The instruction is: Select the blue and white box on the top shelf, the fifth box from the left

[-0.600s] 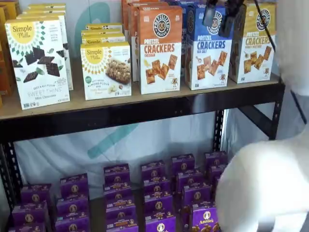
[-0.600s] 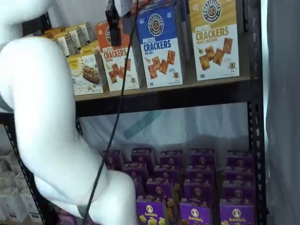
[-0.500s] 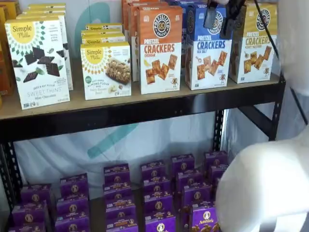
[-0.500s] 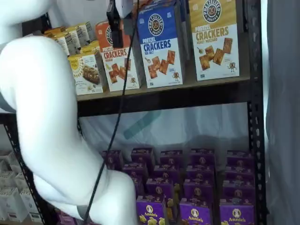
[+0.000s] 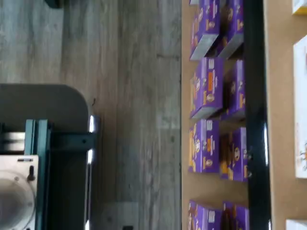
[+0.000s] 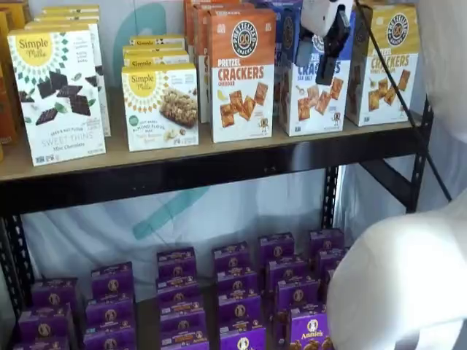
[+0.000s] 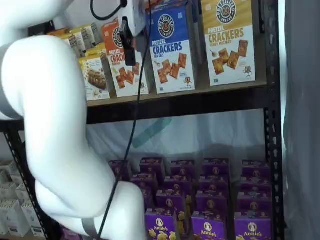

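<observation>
Standing upright on the top shelf (image 6: 219,164), the blue and white box (image 7: 171,47) has its long axis vertical and its printed face turned outward toward the front rail. Its upper half is blue and carries a round black logo; the lower half is white, with "PRETZEL CRACKERS" in blue lettering above a cluster of square brown crackers. In both shelf views it sits between an orange-topped cracker carton (image 6: 241,73) and a yellow-topped cracker carton (image 6: 388,62), all three the same height and all resting on the tan board. More cartons of the same blue kind stand in a row behind it.

In a shelf view the tool (image 6: 317,55) hangs in front of the upper part of the blue and white box, covering part of its logo and lettering; two black fingers (image 6: 327,67) point downward from the white body with a plain gap between them, and nothing is between them. In a shelf view the tool (image 7: 128,42) shows side-on, set in front of the orange-topped carton and just beside the blue one, with a black cable (image 7: 131,135) trailing down past the shelf edge.

Farther along the top shelf stand two Simple Mills cartons (image 6: 159,106). On the lower level, small purple boxes (image 6: 241,288) fill several rows. The wrist view shows those purple boxes (image 5: 207,86) on a tan board beside a grey floor (image 5: 139,115).
</observation>
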